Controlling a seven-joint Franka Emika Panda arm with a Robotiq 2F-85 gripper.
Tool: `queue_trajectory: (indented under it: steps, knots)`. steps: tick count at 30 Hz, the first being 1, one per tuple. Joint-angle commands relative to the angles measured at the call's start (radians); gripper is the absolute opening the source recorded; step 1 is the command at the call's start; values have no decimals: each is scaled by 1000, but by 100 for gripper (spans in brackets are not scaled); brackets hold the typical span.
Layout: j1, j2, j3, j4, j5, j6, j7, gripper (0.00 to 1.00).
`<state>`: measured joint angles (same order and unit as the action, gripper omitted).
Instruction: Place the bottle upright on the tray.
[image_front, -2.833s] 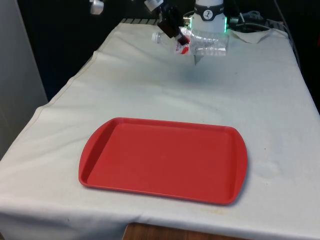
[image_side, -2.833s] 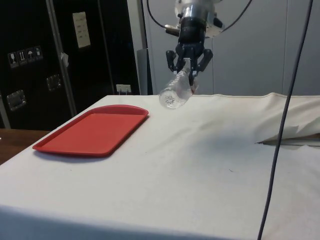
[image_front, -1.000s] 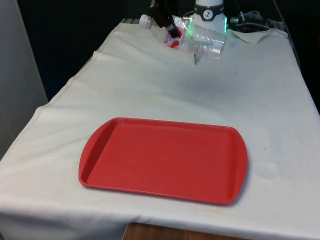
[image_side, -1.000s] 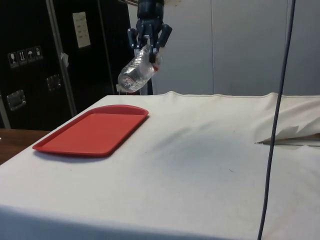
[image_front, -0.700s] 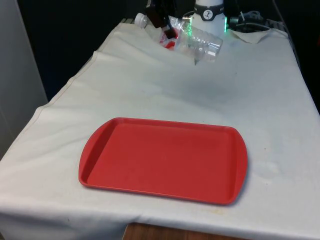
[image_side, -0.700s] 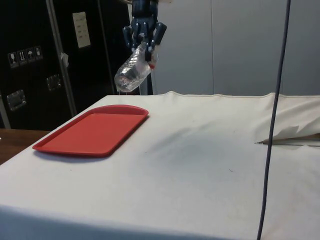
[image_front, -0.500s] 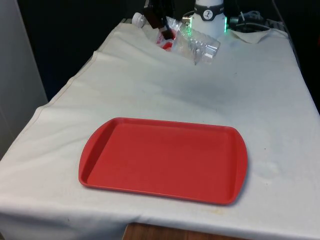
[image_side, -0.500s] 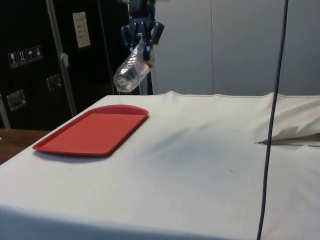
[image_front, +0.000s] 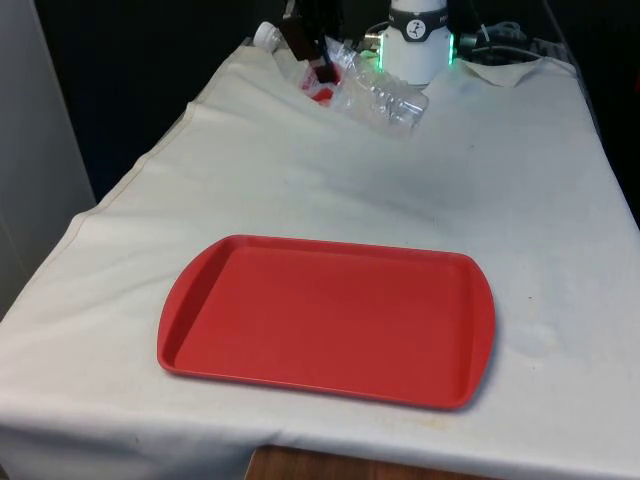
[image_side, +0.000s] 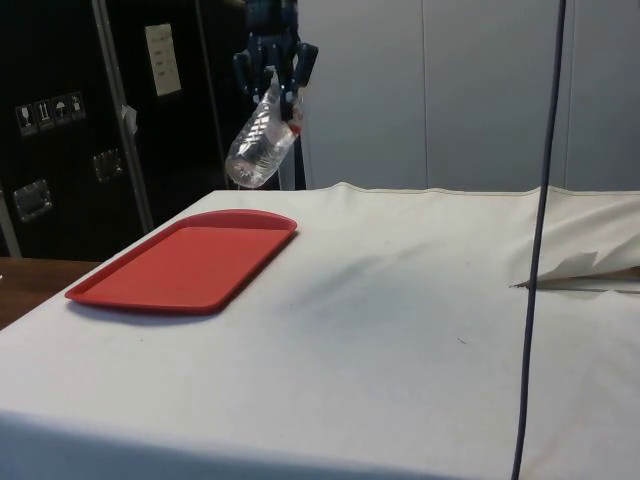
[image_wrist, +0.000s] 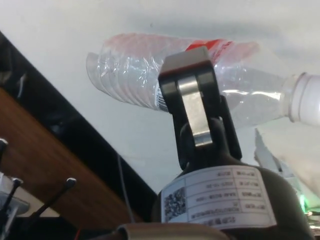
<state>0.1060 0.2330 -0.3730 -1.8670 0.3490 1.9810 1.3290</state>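
Gripper pinches the clear bottle near its neck, high above the table. Bottle hangs tilted, cap end up, well apart from the red tray.

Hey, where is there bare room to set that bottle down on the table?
The red tray is wholly bare inside its rim. The white cloth lies bare around it on every side. The gripper holds the bottle aloft at the far end.
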Motion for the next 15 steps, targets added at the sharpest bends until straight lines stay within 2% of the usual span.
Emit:
queue_trajectory:
  steps: [1,4,5,6,12,13,14,15]
  knots:
    - [4,6,-1,11,-13,-7,18,14]
    - [7,16,0,26,-33,-10,31,14]
    - [3,9,2,14,-20,-2,13,14]
    - [8,19,1,31,-40,-10,36,14]
    - [16,39,10,64,-91,-20,73,14]
    - [9,35,11,58,-80,-16,54,14]
    - [19,40,13,67,-97,-21,79,14]
    - [20,41,16,69,-103,-21,85,14]
